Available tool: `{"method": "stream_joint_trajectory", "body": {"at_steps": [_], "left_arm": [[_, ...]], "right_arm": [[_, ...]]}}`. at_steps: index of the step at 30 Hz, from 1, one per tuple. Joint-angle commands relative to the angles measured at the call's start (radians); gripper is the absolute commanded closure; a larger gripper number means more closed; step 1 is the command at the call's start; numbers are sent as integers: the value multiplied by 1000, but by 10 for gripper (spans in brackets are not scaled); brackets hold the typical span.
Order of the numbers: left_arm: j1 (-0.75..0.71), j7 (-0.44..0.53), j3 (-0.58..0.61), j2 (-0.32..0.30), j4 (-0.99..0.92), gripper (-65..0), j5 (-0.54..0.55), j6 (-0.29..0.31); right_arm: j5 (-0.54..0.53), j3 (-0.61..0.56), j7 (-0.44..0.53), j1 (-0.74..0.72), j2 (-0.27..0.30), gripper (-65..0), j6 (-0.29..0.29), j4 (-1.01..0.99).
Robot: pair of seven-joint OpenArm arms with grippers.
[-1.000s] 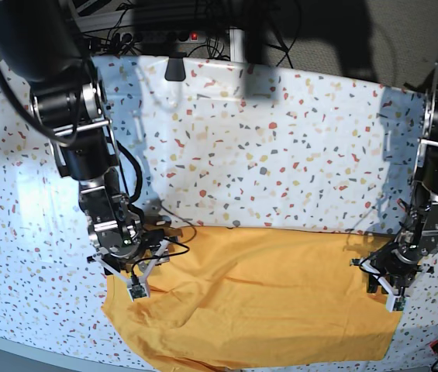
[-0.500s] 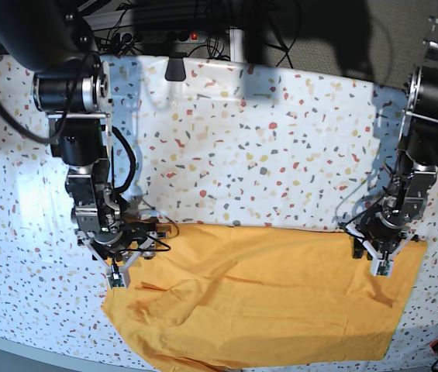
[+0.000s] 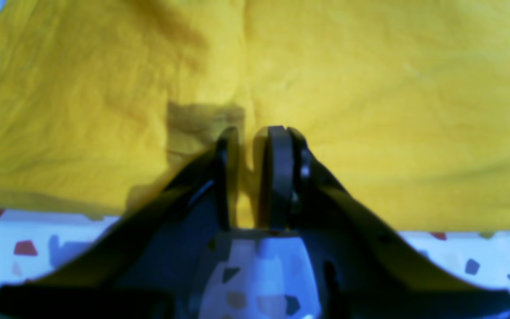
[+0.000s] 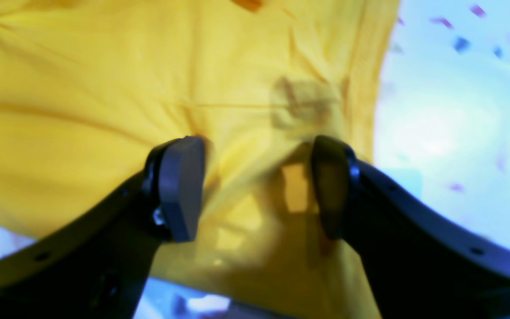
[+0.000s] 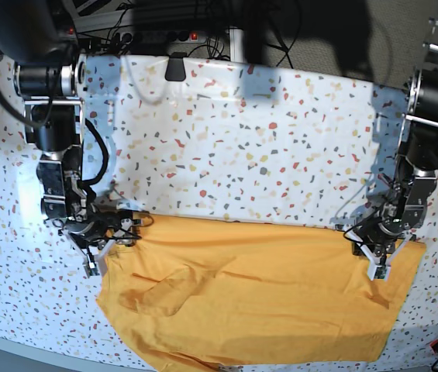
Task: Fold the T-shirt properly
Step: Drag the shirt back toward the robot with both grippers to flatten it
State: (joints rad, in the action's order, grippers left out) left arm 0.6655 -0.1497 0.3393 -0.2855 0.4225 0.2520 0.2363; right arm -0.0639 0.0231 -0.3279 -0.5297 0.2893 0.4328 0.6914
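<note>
One T-shirt (image 5: 257, 298) is counted, lying as a wide orange-yellow sheet on the speckled bench (image 5: 265, 132), spread between the two end effectors and toward the near edge of the bench. No lettering is seen on the upward face.

The left end effector (image 3: 248, 133) is set at the far edge of the cloth, at its corner. In the left wrist view its jaws stand nearly together, and a narrow ridge of yellow fabric appears to be drawn up between them; it is judged to be closing on the T-shirt, though a firm grasp cannot be confirmed.

The right end effector (image 4: 257, 186) is placed at the opposite far corner, with cloth ahead of and beneath it. Its jaws are held wide apart, with fabric lying between the pads (image 4: 179, 186) but not pinched; it is released.

As to progress, one crosswise fold may already be made, since a straight far edge is shown and no sleeves or collar are visible, but this cannot be told for certain. Loose wrinkles are seen beside the right end effector. Securing both corners and the further folds are judged to be left.
</note>
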Motion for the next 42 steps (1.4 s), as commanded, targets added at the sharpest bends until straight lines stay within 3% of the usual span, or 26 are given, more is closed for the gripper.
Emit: {"method": "stream_joint_trajectory", "body": {"at_steps": [1,4,8,11,17,23,30,36,42], "left_arm": [[-6,-52,-4,-14,26,-109,-15,-11],[-61,-99,-5,-14,127,-109,-15,-11],[-139,-179,-5,-14,277,-109,-15,-11],[-192,-257,-5,-14,385,-109,-15,-16],[-299,-461,-5,-14,595,-109,-16,-167],[-414,-599,-5,-15,787,-109,-16,-170],[-553,-631,-5,-36,972,-109,-29,-204],[-691,-645,-6,-49,1118,-109,-98,-246],[-826,-636,-6,-47,1222,-109,-130,-249]], "right_arm": [[25,2,-41,-3,34,-379,-10,14],[1,2,-42,37,77,-379,5,35],[-53,2,-71,100,122,-379,75,92],[-54,2,-93,161,153,-379,76,163],[-145,2,-165,306,232,-379,77,333],[-158,3,-185,443,314,-379,76,467],[-262,7,-231,588,385,-379,61,578],[-300,100,-231,718,383,-379,61,659],[-337,230,-235,854,372,-379,61,737]]}}
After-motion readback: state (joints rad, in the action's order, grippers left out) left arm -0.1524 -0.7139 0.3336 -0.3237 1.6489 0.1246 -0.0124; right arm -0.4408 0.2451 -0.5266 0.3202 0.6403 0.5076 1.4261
